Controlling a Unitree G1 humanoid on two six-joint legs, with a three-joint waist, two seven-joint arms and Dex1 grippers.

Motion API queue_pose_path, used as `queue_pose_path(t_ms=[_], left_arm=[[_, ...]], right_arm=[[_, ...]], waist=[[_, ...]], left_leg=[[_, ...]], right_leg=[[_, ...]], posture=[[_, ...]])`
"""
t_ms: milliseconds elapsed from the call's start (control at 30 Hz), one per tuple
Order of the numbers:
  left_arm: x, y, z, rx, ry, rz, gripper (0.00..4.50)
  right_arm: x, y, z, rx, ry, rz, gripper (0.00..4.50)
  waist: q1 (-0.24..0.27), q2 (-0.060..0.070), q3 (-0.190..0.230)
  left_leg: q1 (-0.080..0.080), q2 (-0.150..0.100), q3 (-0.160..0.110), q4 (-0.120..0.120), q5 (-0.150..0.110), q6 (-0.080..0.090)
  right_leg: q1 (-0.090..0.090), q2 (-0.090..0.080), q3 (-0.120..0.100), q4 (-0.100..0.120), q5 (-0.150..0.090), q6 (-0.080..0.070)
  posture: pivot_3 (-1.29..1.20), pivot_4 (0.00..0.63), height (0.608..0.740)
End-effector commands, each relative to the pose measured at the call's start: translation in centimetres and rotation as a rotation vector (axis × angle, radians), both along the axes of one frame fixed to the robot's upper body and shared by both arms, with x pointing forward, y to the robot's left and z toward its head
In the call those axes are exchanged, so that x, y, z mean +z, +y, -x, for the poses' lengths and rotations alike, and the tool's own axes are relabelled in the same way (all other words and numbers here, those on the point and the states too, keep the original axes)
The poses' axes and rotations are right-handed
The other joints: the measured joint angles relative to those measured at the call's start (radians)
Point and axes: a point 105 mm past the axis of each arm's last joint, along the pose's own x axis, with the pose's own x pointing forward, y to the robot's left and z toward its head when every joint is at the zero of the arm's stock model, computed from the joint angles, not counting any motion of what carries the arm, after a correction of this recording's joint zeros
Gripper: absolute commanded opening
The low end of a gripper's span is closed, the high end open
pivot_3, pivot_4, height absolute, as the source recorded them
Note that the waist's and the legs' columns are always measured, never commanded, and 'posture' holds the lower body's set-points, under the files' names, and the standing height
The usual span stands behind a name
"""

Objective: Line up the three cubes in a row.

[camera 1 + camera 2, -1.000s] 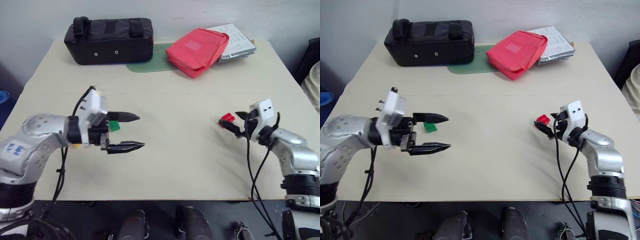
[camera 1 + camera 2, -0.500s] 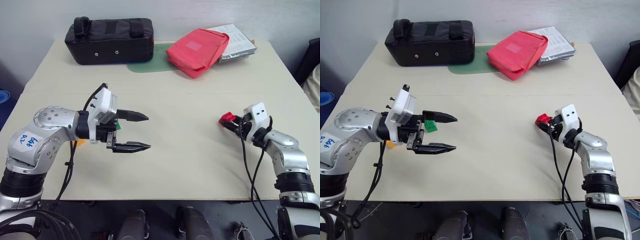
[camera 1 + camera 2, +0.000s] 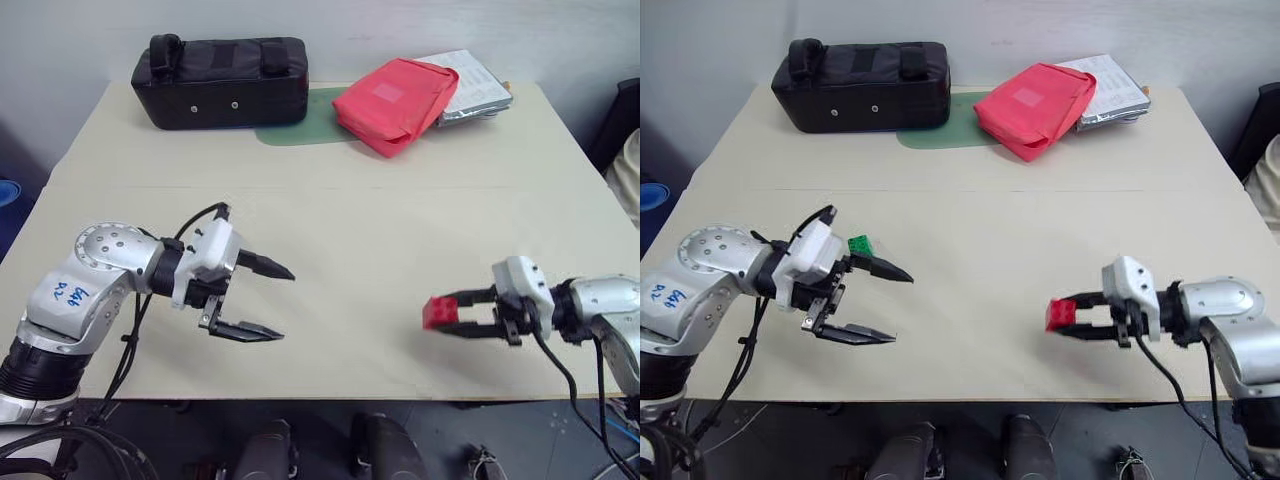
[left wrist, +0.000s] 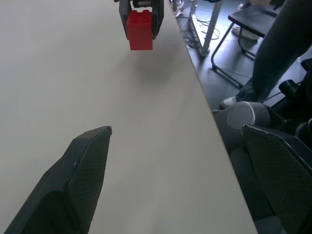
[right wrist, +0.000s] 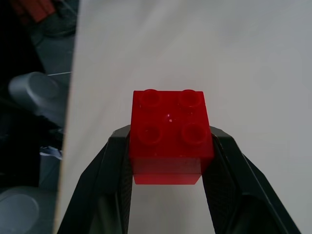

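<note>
since a second ago the right gripper (image 3: pixel 1060 318) has pulled back toward the table's (image 3: pixel 980 220) near edge, clamped on the red cube (image 3: pixel 1061 314), which it holds above the tabletop. left gripper (image 3: pixel 880 303) gapes empty; green cube (image 3: pixel 860 244) lies just behind it.

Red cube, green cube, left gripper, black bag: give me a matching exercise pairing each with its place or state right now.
Column one:
1. red cube
2. green cube
3. left gripper
4. black bag

Column two:
A. open, holding nothing
B. at the table's far edge
C. clamped between the right gripper's fingers
D. on the table just behind the left gripper's upper finger

Pairs: 1-C, 2-D, 3-A, 4-B
</note>
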Motion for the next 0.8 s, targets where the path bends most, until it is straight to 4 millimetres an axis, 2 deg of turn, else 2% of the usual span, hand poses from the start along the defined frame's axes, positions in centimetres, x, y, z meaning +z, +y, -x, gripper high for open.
queue_pose_path(t_ms=[33,300,467,600,800], left_arm=[[0.2,-0.3,0.8,-0.051,-0.039,0.003,4.50],[0.2,-0.7,1.2,-0.065,-0.043,-0.002,4.50],[0.3,-0.7,1.3,-0.063,-0.038,0.002,4.50],[0.3,-1.0,1.2,-0.062,-0.040,0.009,4.50],[0.4,-0.9,1.0,-0.059,-0.050,0.007,4.50]], right_arm=[[-0.6,1.2,0.9,0.052,-0.048,0.017,1.49],[-3.8,1.8,1.0,0.063,-0.130,0.070,1.49],[-4.7,1.8,0.9,0.058,-0.125,0.065,1.49],[-5.5,2.0,-0.1,0.029,-0.132,0.051,1.49],[-5.8,1.8,0.0,0.037,-0.116,0.049,1.49]], waist=[[0.001,0.000,0.000],[0.010,0.000,0.000],[0.017,-0.001,0.000],[0.018,-0.001,0.000],[0.019,-0.001,0.000]], left_leg=[[0.000,0.000,0.000,0.000,0.000,0.000],[0.000,0.000,0.000,0.001,0.000,0.000],[0.000,0.000,0.000,0.002,0.000,0.000],[0.000,0.000,0.000,0.003,0.000,0.000],[0.000,0.000,-0.001,0.005,0.000,0.000]], right_leg=[[0.000,0.000,0.000,0.000,0.000,0.000],[0.000,0.000,0.000,0.000,0.000,0.000],[0.000,0.000,0.000,0.000,0.000,0.000],[0.000,0.000,0.000,0.000,0.000,0.000],[0.001,0.000,0.000,0.001,0.000,0.000]], posture=[[0.00,0.150,0.740],[0.00,0.150,0.740],[0.00,0.150,0.740],[0.00,0.150,0.740],[0.00,0.150,0.740]])
